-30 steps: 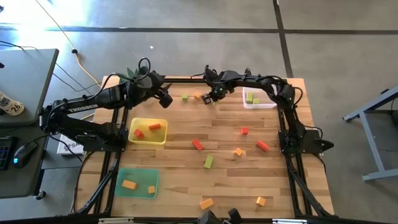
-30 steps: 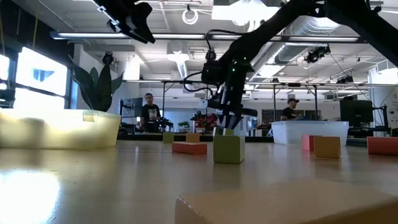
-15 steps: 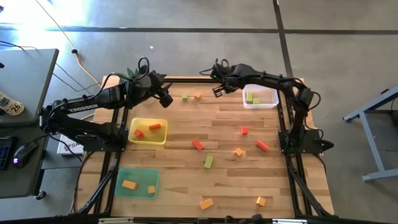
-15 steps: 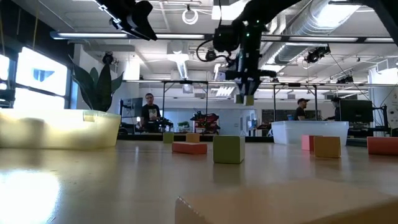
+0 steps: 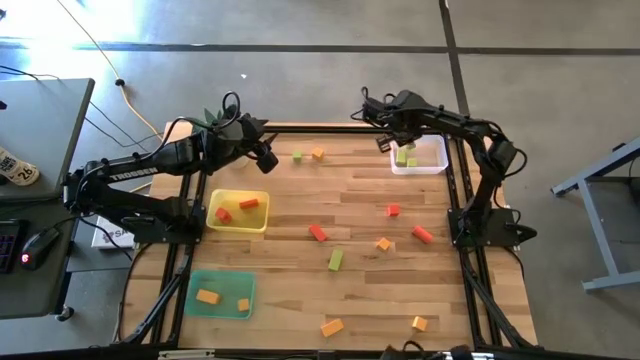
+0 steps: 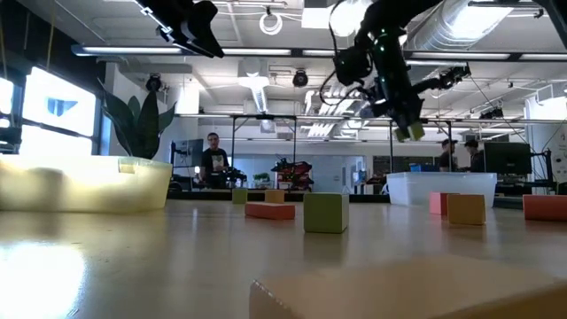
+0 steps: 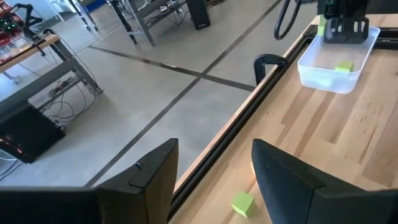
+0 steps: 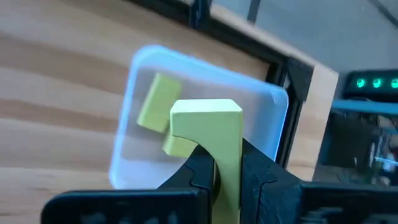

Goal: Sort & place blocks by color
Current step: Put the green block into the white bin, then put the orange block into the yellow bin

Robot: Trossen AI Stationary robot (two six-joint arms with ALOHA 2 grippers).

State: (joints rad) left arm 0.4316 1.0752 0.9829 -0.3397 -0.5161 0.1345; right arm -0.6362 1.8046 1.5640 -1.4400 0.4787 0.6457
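Note:
My right gripper (image 5: pixel 386 143) hangs in the air at the left rim of the clear tray (image 5: pixel 432 166), shut on a light green block (image 8: pixel 210 127). In the low view that block (image 6: pixel 415 133) shows high above the table. The tray holds two more green blocks (image 8: pixel 157 102). My left gripper (image 7: pixel 214 180) is open and empty, raised near the table's far left, above a green cube (image 7: pixel 242 203). Red, orange and green blocks lie scattered on the table, such as a red one (image 5: pixel 318 232) and a green one (image 5: pixel 336 260). My right gripper pinches the light green block between its two fingers (image 8: pixel 198 169), by two opposite side faces (image 8: pixel 224 155). The fingers come from above, pointing down. The block is lifted clear of the table, and its free end (image 8: pixel 206 112) reaches out past the fingertips over the tray.
A yellow tray (image 5: pixel 258 222) holds red blocks and a green tray (image 5: pixel 222 280) holds orange ones, both on the left side. A green cube (image 5: pixel 297 156) and an orange one (image 5: pixel 318 153) sit by the far edge. People stand in the room behind.
My right gripper rose from the table near the far edge with the green block between its fingers. It carried the block clear of the wood toward the table's right, up to the clear tray.

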